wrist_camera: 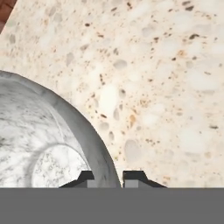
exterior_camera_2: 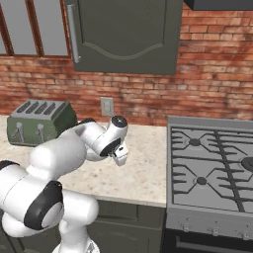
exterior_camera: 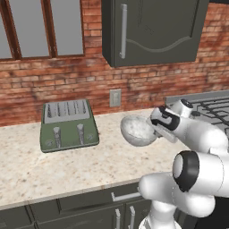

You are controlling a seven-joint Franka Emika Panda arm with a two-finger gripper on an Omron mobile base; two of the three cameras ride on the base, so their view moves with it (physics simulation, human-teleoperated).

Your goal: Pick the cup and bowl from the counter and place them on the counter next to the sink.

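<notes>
A green toaster point(exterior_camera: 68, 125) is seen toward the counter's point(exterior_camera: 40, 167) back edge. To its right, the silvery-grey bowl point(exterior_camera: 136, 130) is tilted, its rim pinched between the gripper's point(wrist_camera: 106, 178) nearly closed 2 fingers. The gas stove point(exterior_camera_2: 217, 168) lies rightmost.

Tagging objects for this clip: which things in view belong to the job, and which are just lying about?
Job:
- bowl, rim pinched in the gripper
- gripper, shut on the bowl's rim
- counter, beige speckled

Lying about:
- toaster, green, on the counter
- stove, right of the counter
- wall outlet
- upper cabinet
</notes>
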